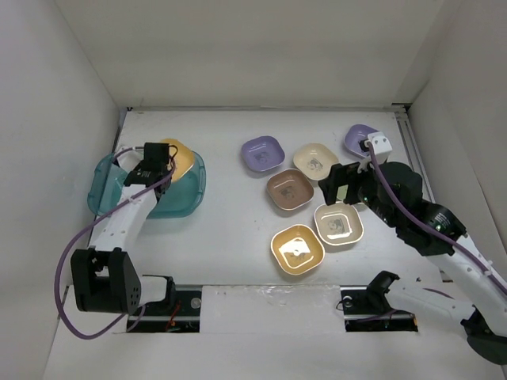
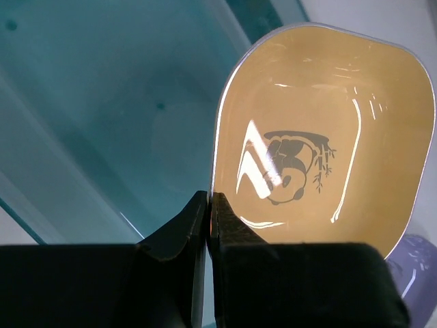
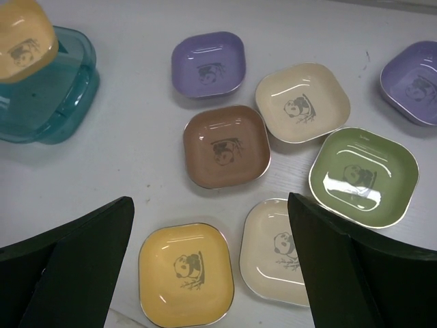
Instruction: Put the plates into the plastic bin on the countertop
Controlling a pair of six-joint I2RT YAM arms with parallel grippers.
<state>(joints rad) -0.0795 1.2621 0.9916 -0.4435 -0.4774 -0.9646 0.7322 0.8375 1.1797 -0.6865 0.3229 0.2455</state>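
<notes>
Left wrist view: orange plate pinched above the bin

The left gripper (image 2: 208, 205) has its jaws pressed together on the near edge of the orange plate (image 2: 321, 143). The plate is held up in the air, and its panda mark faces the camera. Behind and below it lies the plastic bin (image 2: 102, 102), which fills the left part of this view.

From the top camera, the plate hangs over the far right corner of the bin, and part of it seems to reach past the rim. The long side of the bin runs from left to right there. I judge that the coming move is a small shift toward the middle of the bin, then a release downward. The left arm is clearly the nearer one to the bin.

The right gripper (image 3: 209, 199) stands spread wide and holds nothing. It hovers above the other plates, which lie on the countertop (image 3: 136, 157):
- purple plate (image 3: 208, 63)
- cream plate (image 3: 302, 102)
- brown plate (image 3: 226, 145)
- green plate (image 3: 362, 175)
- yellow plate (image 3: 186, 273)
- beige plate (image 3: 276, 249)
- second purple plate (image 3: 413, 80)

With seven plates outside and one in the grip, the bin probably contains none; I see no plate in the part that shows
</notes>
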